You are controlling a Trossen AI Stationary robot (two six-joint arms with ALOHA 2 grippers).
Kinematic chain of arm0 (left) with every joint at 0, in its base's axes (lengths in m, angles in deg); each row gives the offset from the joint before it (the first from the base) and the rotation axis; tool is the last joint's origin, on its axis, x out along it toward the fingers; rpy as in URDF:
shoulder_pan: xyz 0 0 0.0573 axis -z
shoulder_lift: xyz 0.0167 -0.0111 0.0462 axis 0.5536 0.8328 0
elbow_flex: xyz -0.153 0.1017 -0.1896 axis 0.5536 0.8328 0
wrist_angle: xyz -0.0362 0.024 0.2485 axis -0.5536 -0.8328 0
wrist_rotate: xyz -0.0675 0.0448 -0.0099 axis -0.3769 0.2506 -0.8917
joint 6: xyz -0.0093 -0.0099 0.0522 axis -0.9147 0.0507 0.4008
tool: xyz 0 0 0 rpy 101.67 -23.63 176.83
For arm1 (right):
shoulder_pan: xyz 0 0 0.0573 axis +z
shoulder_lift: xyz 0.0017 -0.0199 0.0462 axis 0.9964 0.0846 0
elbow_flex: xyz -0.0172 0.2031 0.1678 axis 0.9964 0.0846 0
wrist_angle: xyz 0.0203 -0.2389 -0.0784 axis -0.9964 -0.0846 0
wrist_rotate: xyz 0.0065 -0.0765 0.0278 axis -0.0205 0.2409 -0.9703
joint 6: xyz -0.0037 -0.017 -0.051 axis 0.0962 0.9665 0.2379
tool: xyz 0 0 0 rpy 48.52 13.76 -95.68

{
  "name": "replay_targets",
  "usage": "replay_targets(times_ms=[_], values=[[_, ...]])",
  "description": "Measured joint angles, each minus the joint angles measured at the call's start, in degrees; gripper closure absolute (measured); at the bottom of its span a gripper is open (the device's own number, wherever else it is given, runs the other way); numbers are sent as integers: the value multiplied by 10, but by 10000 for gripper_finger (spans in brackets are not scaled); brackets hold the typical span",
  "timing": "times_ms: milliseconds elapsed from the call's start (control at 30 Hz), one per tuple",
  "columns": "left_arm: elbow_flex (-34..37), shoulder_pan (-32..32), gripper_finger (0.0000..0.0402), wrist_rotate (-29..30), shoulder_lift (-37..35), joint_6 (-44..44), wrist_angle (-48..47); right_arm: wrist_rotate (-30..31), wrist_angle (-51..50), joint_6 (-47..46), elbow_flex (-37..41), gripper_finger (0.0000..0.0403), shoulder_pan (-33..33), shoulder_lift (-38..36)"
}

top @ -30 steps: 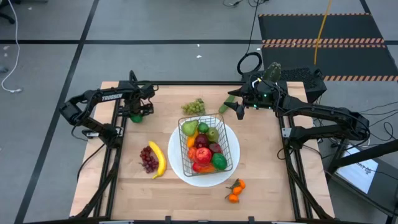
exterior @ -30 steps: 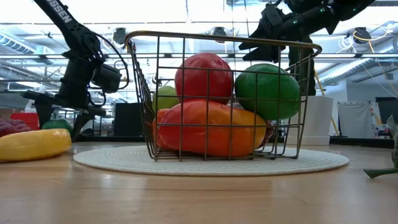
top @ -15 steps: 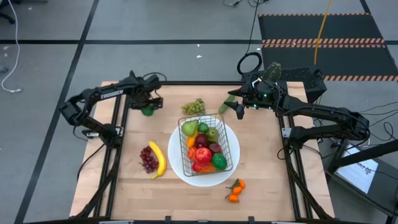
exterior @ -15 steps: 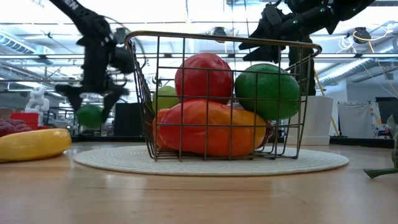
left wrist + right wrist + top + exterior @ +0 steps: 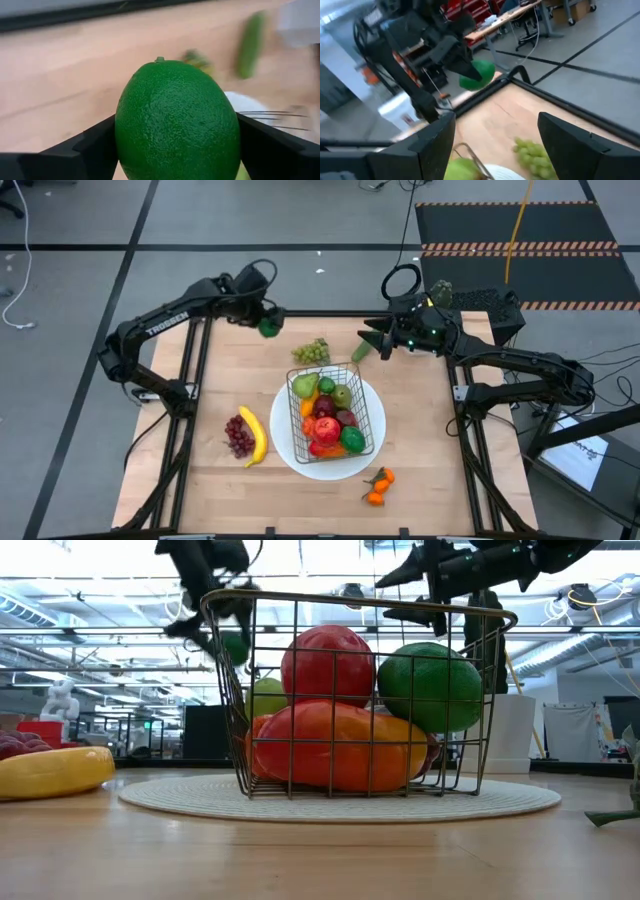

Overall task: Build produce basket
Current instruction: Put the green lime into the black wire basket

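Left gripper point(image 5: 262, 323) high over the table's far edge, pinching a lime point(image 5: 269, 327). Basket point(image 5: 334, 415) on the plate, centre, nearly full. Best carried right, lowered onto a gap, then released. Right gripper point(image 5: 372, 340) spread, empty, far right.

lime point(image 5: 269, 327) held in left gripper point(image 5: 266, 323), above table's point(image 5: 420, 470) far edge; grapes point(image 5: 311, 351) and basket point(image 5: 335, 412) lie nearer; right gripper point(image 5: 374, 338) opposite.
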Motion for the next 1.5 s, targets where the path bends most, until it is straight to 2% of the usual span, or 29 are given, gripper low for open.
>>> replay_targets(times_ms=[167,367,533,633,733,867,1067,1267,1500], values=[[-83,16,84,-18,0,16,1,-1,20,-86,0,126,0,0],[-169,30,83,-26,0,46,8,-3,21,-227,0,126,7,0],[-229,65,64,-53,0,103,30,0,21,-246,0,126,40,0],[-261,92,67,-61,0,131,41,4,21,-263,0,126,64,0],[-288,121,79,-61,0,174,52,39,21,-268,0,126,98,0],[-295,162,84,-61,0,241,101,105,29,-269,0,126,144,0],[-296,213,59,-60,-7,361,188,176,47,-267,0,126,192,0],[-295,251,66,-59,-6,518,262,181,47,-267,0,126,214,0],[-295,270,77,-58,-3,684,267,180,46,-268,0,126,218,0]])
